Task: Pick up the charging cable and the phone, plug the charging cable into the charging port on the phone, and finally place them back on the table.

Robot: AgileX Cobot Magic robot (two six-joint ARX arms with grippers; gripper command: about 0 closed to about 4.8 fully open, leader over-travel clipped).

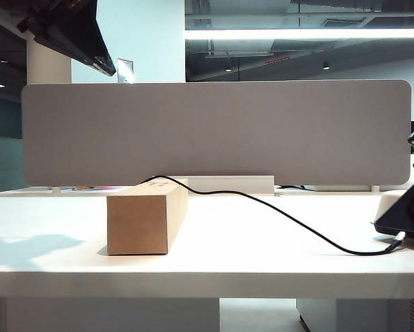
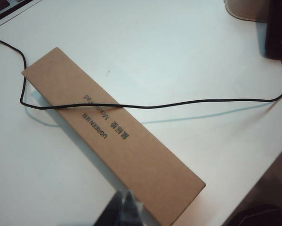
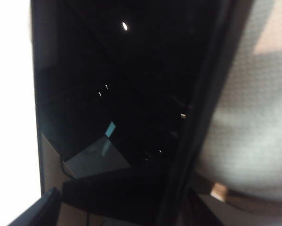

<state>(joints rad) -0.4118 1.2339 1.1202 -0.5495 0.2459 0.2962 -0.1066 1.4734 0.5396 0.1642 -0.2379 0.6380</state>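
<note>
The exterior camera sits low at the worktop front edge, facing the grey divider. The left wrist camera looks down from well above onto the cardboard box, shared with the exterior view. The right wrist camera presses close against the phone, box reflected.

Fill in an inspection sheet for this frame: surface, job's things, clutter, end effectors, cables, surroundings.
Surface: white table, smooth, no spills seen.
Job's things: black phone at the table's right edge, tilted; charging cable ends at its lower edge, but whether the plug is seated cannot be told.
Clutter: one brown cardboard box, centre-left.
End effectors: left end effector nearly shut, possibly on something thin, above the box's end; right end effector has its fingers either side of the phone, grip unclear.
Cables: the charging cable lies draped over the box, then runs slack to the phone.
Surroundings: grey divider panel behind the table; dim office beyond.
</note>
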